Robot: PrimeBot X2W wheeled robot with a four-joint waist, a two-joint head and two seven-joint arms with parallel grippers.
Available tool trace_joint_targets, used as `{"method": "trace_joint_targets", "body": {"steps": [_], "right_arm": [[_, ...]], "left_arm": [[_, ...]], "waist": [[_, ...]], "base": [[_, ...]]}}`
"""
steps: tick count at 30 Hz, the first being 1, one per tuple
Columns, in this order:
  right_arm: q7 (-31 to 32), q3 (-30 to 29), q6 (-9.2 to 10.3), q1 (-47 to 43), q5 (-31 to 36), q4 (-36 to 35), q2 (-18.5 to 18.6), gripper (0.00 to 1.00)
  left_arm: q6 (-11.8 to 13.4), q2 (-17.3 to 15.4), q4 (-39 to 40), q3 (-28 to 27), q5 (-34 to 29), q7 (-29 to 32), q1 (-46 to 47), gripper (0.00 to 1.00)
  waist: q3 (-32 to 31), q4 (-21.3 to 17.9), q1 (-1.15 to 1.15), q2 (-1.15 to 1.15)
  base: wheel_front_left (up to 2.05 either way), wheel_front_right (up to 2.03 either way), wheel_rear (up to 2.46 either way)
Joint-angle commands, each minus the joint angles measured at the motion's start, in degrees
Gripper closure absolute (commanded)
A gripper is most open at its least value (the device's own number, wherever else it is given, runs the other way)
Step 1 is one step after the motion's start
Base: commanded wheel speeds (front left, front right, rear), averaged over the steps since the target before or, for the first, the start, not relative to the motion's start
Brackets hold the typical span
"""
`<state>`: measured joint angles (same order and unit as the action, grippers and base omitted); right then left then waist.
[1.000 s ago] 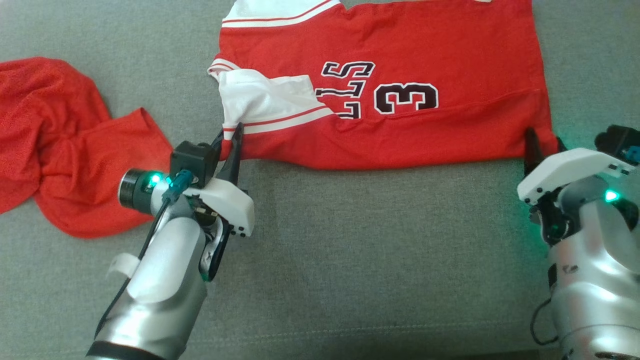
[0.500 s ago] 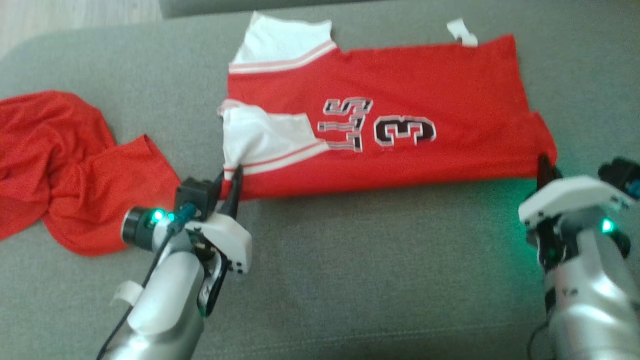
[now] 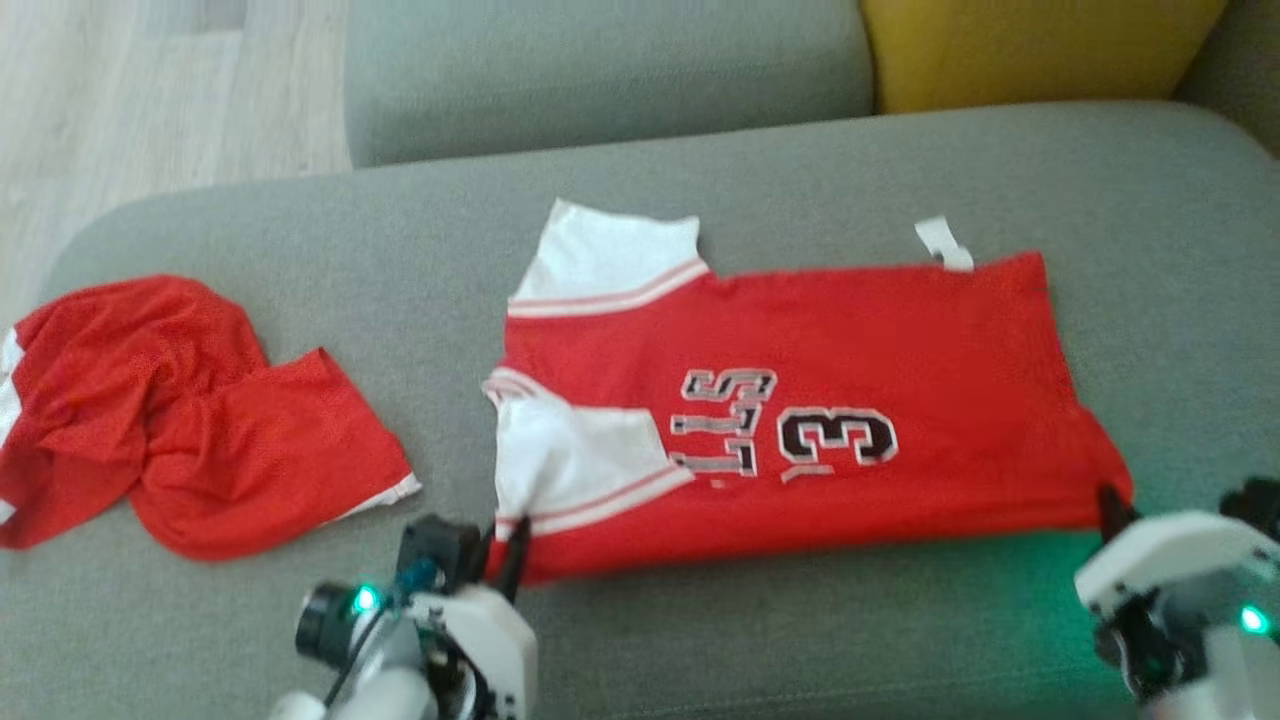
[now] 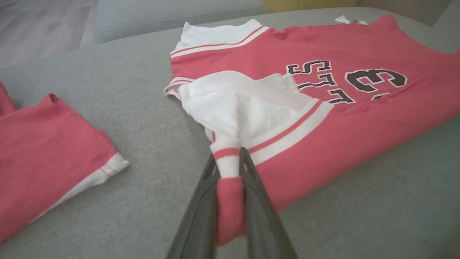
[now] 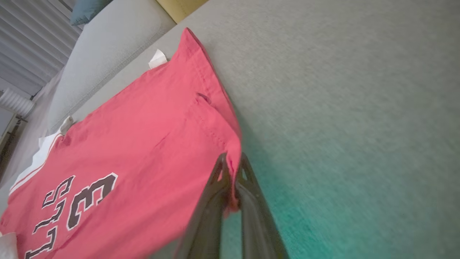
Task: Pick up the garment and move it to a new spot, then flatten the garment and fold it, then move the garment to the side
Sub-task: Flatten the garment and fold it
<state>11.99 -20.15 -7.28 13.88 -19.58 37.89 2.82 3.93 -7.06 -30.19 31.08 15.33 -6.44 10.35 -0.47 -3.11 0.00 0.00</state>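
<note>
- The grey sofa point(image 3: 700, 170) carries everything, with a yellow cushion point(image 3: 1040, 50) at the back right and pale floor point(image 3: 150, 90) off to the left
- The garment point(image 3: 850, 340), a red jersey with white sleeves and a number on it, lies spread across the middle of the seat
- A second red garment point(image 3: 200, 420) sits crumpled well apart on the left (no part of this fold, I'd say)
- The left claw point(image 4: 229, 154) is pinched almost closed on the striped sleeve cuff and the red cloth under it, at the near left corner
- The right claw point(image 5: 233, 160) is clamped tight on the near hem corner at the right
- A small white tag point(image 3: 942, 243) pokes out at the far hem
- To my eye the step in hand is dragging the jersey towards me, its near edge already folded over; both corners want pulling together, level and taut, then letting go so no slack bunches between them
- I cannot tell how many layers each claw has; the head view is blurred and cuts both arms off at the bottom
</note>
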Motion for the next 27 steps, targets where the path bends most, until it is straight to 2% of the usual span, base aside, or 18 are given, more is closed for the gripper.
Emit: {"method": "trace_joint_targets", "body": {"steps": [1, 7, 8, 9, 10, 11, 17, 21, 27], "right_arm": [[0.20, 0.99, -0.21, 1.20, 0.16, -2.36, 0.77, 1.00], [6.04, -0.16, -0.21, -4.76, 0.32, -11.43, 0.18, 1.00], [6.65, -0.19, -0.21, -5.47, 0.39, -12.57, 0.14, 1.00], [7.10, -0.06, -0.21, -6.03, 0.23, -13.46, 0.11, 1.00], [7.15, 0.21, -0.21, -6.48, 0.19, -14.31, 0.10, 0.14], [7.08, 0.60, -0.21, -6.83, 0.13, -15.01, 0.09, 0.00], [2.81, 2.49, -0.21, -7.17, 0.49, -18.69, 0.07, 0.00], [-2.23, 4.82, -0.21, -6.47, 4.15, -21.89, 0.07, 0.00], [-8.82, 8.44, -0.21, -1.58, 8.06, -25.09, 0.07, 0.00]], "left_arm": [[0.00, -1.40, 2.05, -1.90, 0.56, -0.15, 2.34, 1.00], [0.87, -2.42, 5.49, -2.24, 2.15, 2.22, -1.62, 1.00], [1.09, -2.56, 5.89, -2.34, 2.25, 2.34, -1.83, 0.69], [1.25, -2.67, 6.14, -2.36, 2.29, 2.43, -1.99, 0.33], [1.36, -2.75, 6.31, -2.31, 2.29, 2.54, -2.09, 0.00], [1.49, -2.82, 6.44, -2.27, 2.28, 2.60, -2.14, 0.00], [3.06, -3.19, 7.67, -3.65, 2.50, 0.71, -1.22, 0.00], [3.77, -4.00, 9.88, -5.07, 2.31, -2.31, 0.50, 0.00], [2.54, -6.83, 14.79, -6.55, 1.43, -4.12, 6.34, 0.00]], "waist": [[-0.43, -0.32, 0.00, 0.00], [-0.75, -1.40, 0.00, 0.00], [-0.70, -1.53, 0.00, 0.00], [-0.63, -1.64, 0.00, 0.00], [-0.54, -1.75, 0.00, 0.00], [-0.45, -1.87, 0.00, 0.00], [0.50, -2.50, 0.00, 0.00], [1.81, -3.00, 0.00, 0.00], [6.32, -4.35, 0.00, 0.00]], "base": [[0.00, 0.00, 0.00], [0.00, 0.00, 0.00], [0.00, 0.00, 0.00], [0.00, 0.00, 0.00], [0.00, 0.00, 0.00], [0.00, 0.00, 0.00], [0.00, 0.00, 0.00], [0.00, 0.00, 0.00], [0.00, 0.00, 0.00]]}}
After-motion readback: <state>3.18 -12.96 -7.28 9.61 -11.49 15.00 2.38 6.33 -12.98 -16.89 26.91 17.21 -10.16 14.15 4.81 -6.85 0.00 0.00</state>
